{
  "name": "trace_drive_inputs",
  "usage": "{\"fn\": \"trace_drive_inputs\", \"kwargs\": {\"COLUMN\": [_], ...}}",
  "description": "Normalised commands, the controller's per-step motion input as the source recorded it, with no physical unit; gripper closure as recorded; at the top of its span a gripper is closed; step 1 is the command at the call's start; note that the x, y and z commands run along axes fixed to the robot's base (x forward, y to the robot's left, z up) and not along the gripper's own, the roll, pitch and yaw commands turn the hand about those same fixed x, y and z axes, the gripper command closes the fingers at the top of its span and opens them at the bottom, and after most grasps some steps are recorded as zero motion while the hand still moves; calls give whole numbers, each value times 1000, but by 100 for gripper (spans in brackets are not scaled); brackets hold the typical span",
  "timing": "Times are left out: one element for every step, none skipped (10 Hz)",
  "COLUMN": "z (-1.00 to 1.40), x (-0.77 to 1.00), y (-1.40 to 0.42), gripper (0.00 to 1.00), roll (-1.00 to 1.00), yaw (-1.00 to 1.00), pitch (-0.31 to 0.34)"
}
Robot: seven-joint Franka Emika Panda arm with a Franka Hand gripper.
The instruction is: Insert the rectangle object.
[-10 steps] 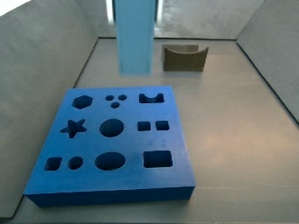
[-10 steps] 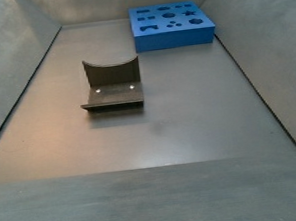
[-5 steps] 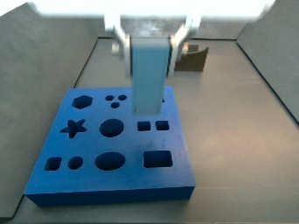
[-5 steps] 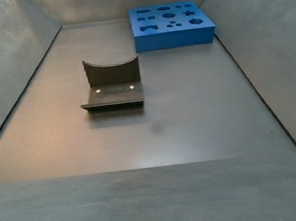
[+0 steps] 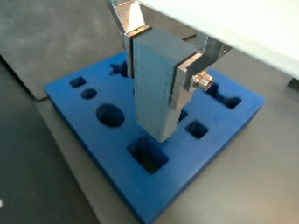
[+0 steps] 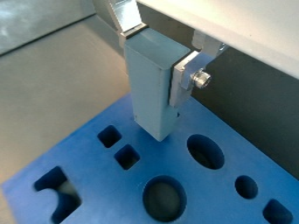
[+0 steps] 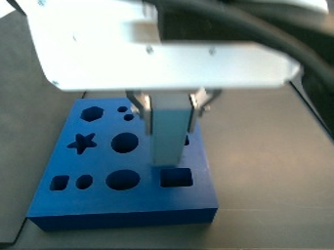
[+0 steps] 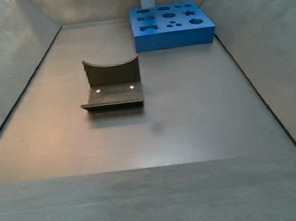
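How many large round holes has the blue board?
2 in the dark blue board: one at centre, one near the front edge. The tool above, gripping the long light blue bar, may hide others.

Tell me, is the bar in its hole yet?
Not yet. The bar, upright in the gripper, ends just above the board's rectangular hole.

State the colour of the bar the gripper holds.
Light blue; the bar, clamped in the gripper over the board, shows best in a wrist view.
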Motion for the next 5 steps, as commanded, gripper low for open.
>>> {"fn": "trace_drive_inputs", "kwargs": {"z": [-391,-291,-223,-311,-329], "x": [123,143,166,131,309], "y": [-246,-260,-243,-251,-243], "gripper": [100,100,100,100,100], "roll": [0,0,0,0,33], "yaw": [0,0,0,0,0], "pitch": [0,0,1,0,30]}}
